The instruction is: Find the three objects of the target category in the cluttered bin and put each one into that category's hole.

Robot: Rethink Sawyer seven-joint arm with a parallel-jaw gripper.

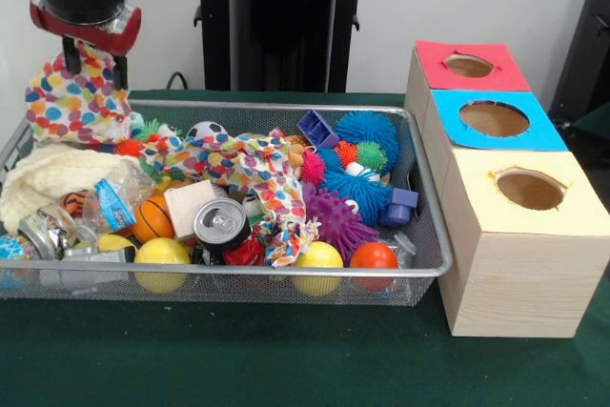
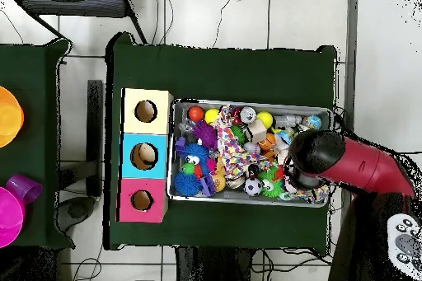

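Below gripper (image 1: 93, 56): bin (image 1: 419, 188) packed w/ toys, no gaps. Box holes (image 1: 495, 118) open, air above clear.

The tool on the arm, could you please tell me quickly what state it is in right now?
Tool: closed on the polka-dot cloth, holding it up above the wire bin's far corner.

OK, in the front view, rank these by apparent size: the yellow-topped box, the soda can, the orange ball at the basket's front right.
1. Yellow-topped box, by far.
2. Soda can and orange ball: too alike to rank.
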